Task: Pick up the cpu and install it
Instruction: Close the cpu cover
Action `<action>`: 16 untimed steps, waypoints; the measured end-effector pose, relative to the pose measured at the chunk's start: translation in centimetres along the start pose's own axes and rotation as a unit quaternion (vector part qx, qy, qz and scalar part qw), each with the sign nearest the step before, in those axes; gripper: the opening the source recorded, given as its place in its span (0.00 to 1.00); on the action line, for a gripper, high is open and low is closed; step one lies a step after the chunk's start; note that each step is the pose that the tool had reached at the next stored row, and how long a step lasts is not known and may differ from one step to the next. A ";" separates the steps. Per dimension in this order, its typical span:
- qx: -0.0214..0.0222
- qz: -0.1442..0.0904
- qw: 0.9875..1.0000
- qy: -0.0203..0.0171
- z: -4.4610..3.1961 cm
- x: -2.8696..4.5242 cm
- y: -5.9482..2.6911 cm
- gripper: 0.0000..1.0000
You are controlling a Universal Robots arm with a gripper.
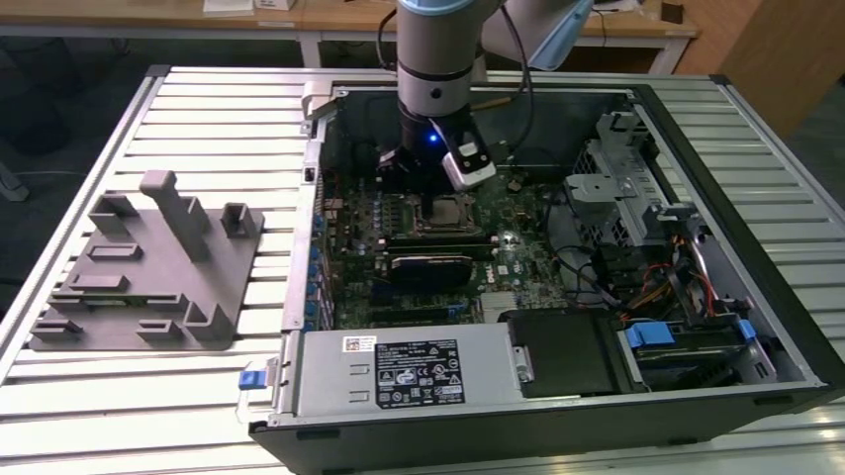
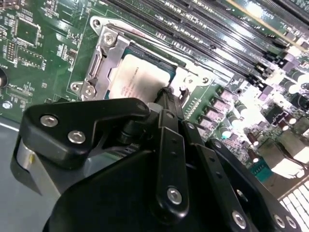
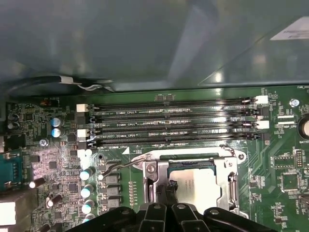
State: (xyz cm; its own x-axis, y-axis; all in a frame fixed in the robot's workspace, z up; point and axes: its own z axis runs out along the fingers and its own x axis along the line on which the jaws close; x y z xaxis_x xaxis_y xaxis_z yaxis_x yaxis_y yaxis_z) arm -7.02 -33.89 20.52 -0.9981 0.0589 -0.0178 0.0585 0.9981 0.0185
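My gripper [image 3: 169,187] has its fingers pinched together, holding nothing visible, tips at the edge of the cpu [image 3: 199,181], which lies in the socket [image 3: 226,169]. Seating stage, I judge; any move must be straight and gentle.

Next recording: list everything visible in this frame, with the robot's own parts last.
small square silvery-grey cpu: one, silvery-grey, lying flat in the socket
square metal socket frame: one, silver, around the cpu
green motherboard: one, green, inside the case
long black memory slots: four, black, beside the socket
open black computer case: one, black, on the table
grey plastic tray with upright posts: one, grey, on the exterior view's left of the case
slatted metal table: one, pale grey, under everything
robot arm: one, silver-grey, reaching into the case
gripper: one, black, shut, tip at the cpu's edge
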 end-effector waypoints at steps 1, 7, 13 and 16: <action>0.000 0.000 1.000 0.000 -0.16 0.00 0.00 0.11; 0.000 0.000 1.000 0.000 -0.62 -0.01 0.01 0.11; -0.001 0.000 1.000 -0.006 -0.73 -0.02 0.01 0.11; -0.001 0.000 1.000 -0.007 -0.73 -0.22 0.03 0.11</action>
State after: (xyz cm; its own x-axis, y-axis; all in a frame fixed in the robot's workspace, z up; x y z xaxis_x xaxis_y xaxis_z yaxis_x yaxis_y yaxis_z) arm -6.81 -33.88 21.25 -0.9977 0.0589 -0.0324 0.0582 0.9981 0.0209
